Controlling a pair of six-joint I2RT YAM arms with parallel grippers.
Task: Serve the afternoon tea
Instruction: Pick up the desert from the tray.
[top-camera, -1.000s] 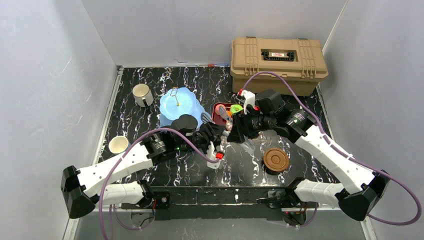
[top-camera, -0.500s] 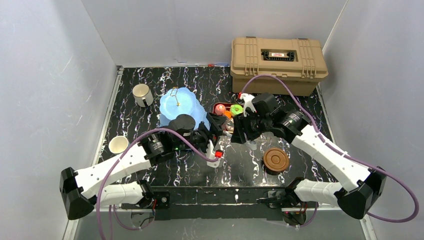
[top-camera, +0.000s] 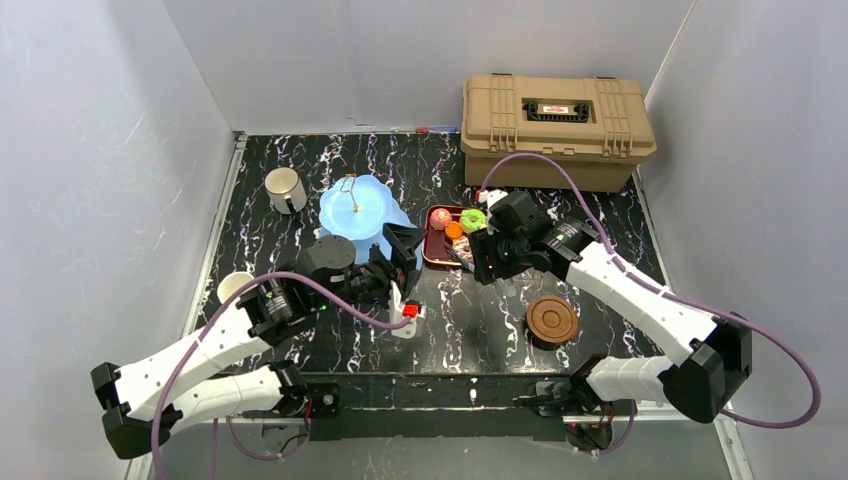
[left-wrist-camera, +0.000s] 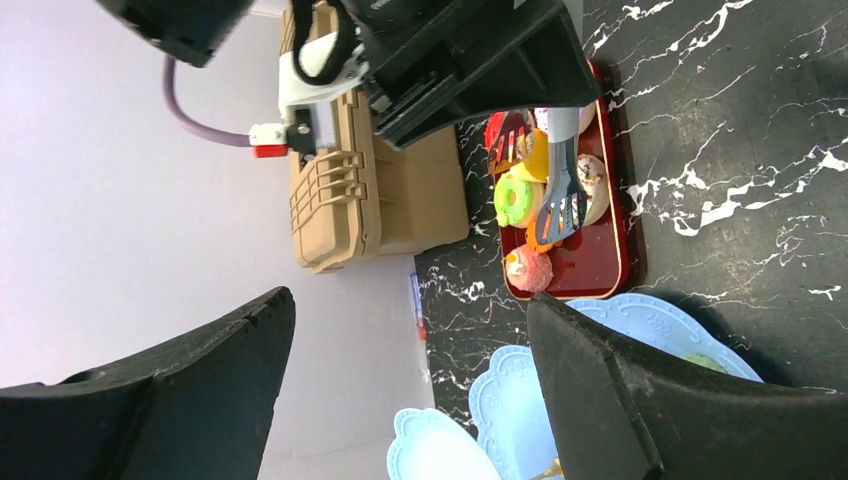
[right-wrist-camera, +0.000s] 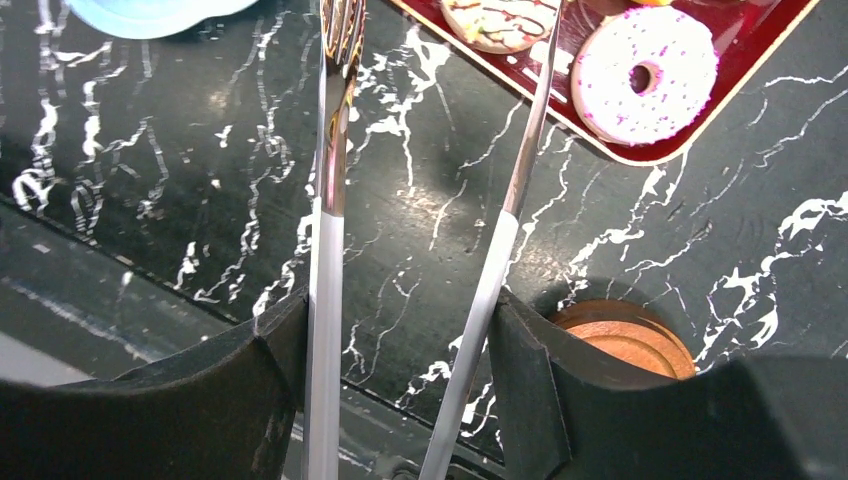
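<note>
Donut pickup, looks like: tongs (right-wrist-camera: 327, 200) pinched by the right end effector (right-wrist-camera: 400, 320), left end effector (left-wrist-camera: 410, 310) spread. A donut (right-wrist-camera: 645, 75) needs to be squeezed next.

Your left arm (top-camera: 195, 348) and right arm (top-camera: 640, 295) wear white shells between black cylindrical joints, ending in black shoulder blocks. A purple cable (top-camera: 550, 158) loops along each. Near each wrist you'll find a small red-and-white fitting (top-camera: 408, 313). The left fingers (left-wrist-camera: 620, 390) and right fingers (right-wrist-camera: 150, 400) are broad, matte black wedges.
</note>
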